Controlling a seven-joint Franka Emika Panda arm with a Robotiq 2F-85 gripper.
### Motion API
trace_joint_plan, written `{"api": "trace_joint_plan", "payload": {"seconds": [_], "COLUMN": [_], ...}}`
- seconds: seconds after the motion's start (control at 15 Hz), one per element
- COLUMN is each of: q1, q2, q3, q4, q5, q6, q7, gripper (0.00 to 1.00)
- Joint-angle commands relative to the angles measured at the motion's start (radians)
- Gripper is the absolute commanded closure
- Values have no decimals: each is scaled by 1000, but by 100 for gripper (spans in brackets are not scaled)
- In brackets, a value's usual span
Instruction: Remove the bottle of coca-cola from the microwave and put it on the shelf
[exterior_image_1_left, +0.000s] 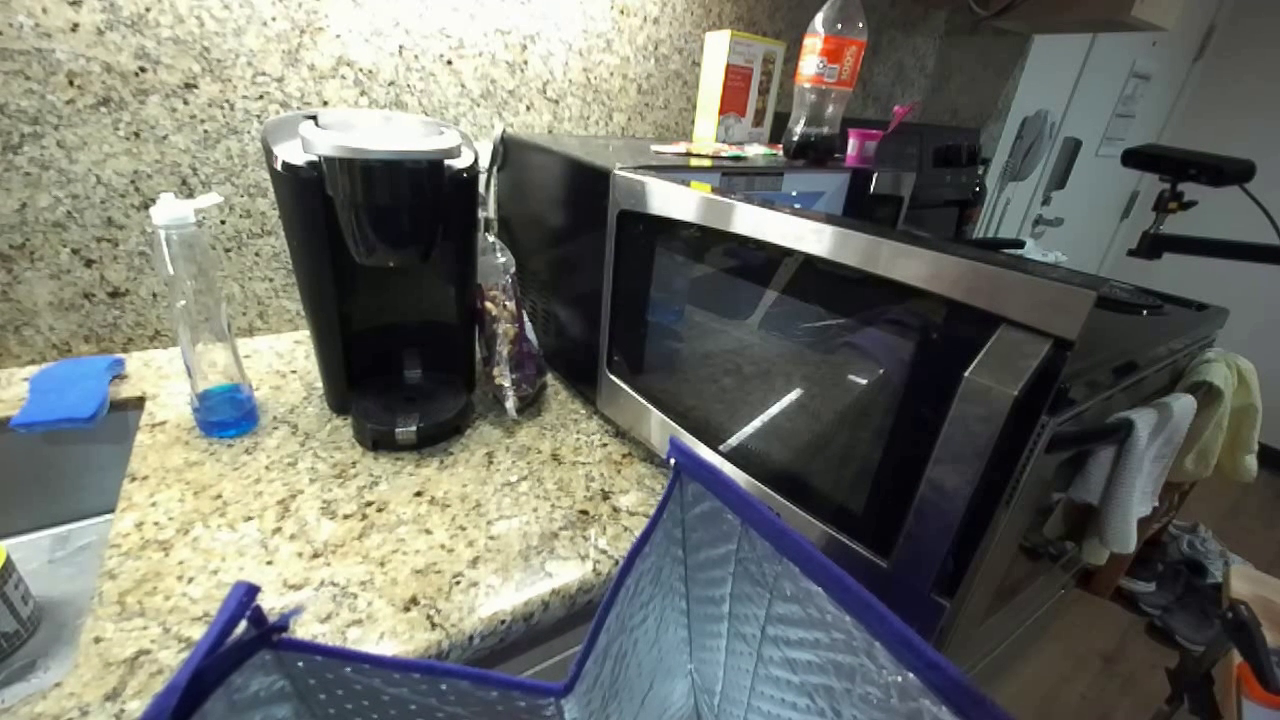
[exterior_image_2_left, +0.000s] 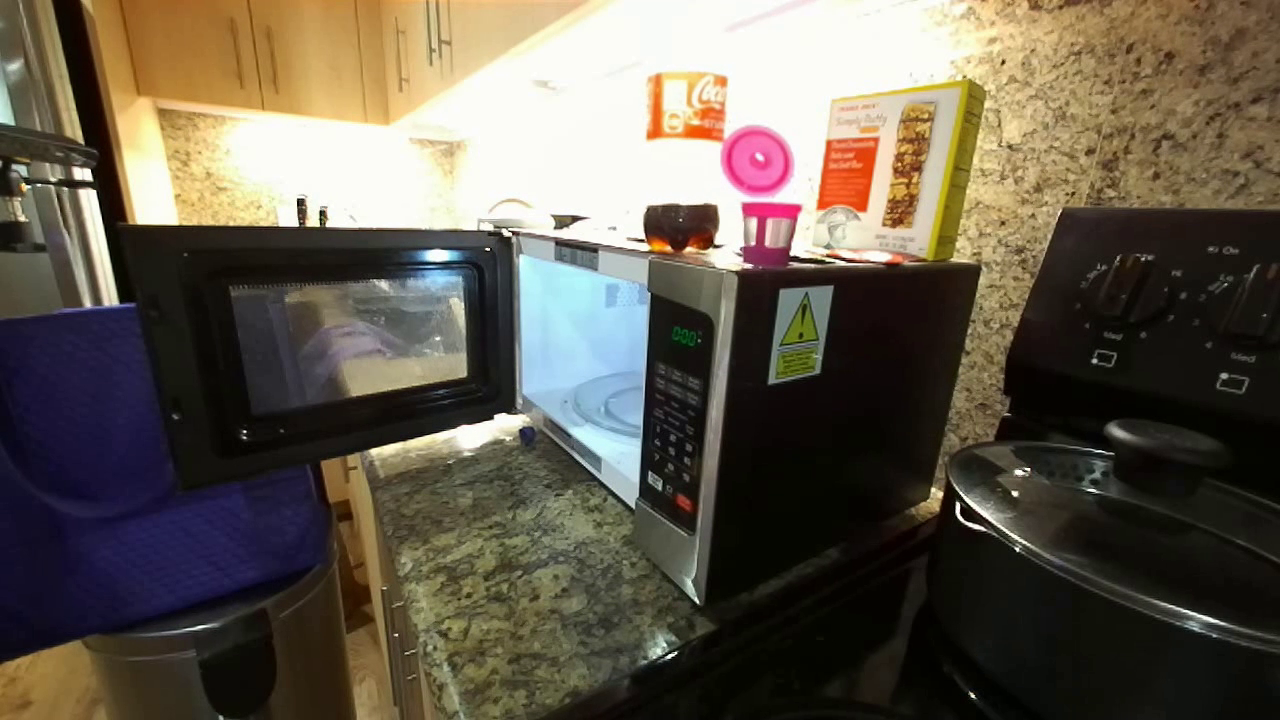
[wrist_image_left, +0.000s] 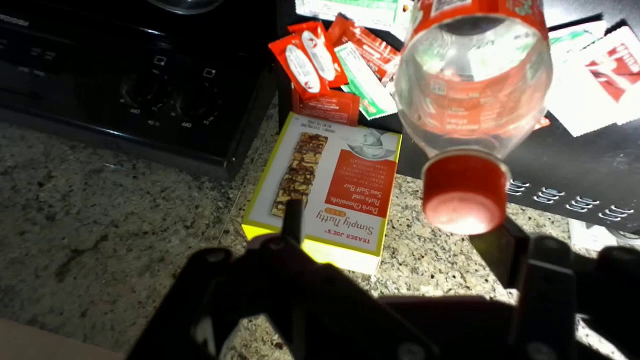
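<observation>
The bottle of coca-cola (exterior_image_1_left: 828, 62), with a red label and a little dark drink, stands upright on top of the microwave (exterior_image_1_left: 830, 235). An exterior view also shows the bottle (exterior_image_2_left: 687, 105), partly washed out by glare. The microwave (exterior_image_2_left: 840, 440) has its door open, with a lit interior and a glass turntable. In the wrist view the red-capped bottle (wrist_image_left: 472, 100) is large, and its cap overlaps the right finger. My gripper (wrist_image_left: 395, 222) is open, its fingers apart. I cannot tell whether a finger touches the cap. The gripper is out of both exterior views. No shelf is clearly identifiable.
A bar box (exterior_image_2_left: 890, 170), a pink pod cup (exterior_image_2_left: 768, 235) and snack packets (wrist_image_left: 320, 60) lie near the bottle. A coffee maker (exterior_image_1_left: 400, 270) and blue-liquid bottle (exterior_image_1_left: 225, 410) stand on the counter. A purple bag (exterior_image_1_left: 700, 590) is by the door. A pot (exterior_image_2_left: 1110, 600) sits on the stove.
</observation>
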Motion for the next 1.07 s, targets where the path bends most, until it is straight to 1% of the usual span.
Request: {"api": "trace_joint_plan", "payload": {"seconds": [0.0, 0.27, 0.4, 0.6, 0.73, 0.93, 1.0], "q1": [1, -7, -10, -13, -11, -19, -22], "q2": [6, 17, 22, 31, 35, 57, 65], "q3": [6, 18, 21, 24, 20, 20, 22], "q4": [42, 83, 103, 129, 157, 211, 226], "q5": [8, 51, 64, 86, 81, 96, 98], "q6": [-99, -225, -254, -263, -321, -397, -399], "q7": [-41, -115, -170, -267, -307, -423, -482], "gripper": [0, 0, 0, 0, 0, 0, 0]}}
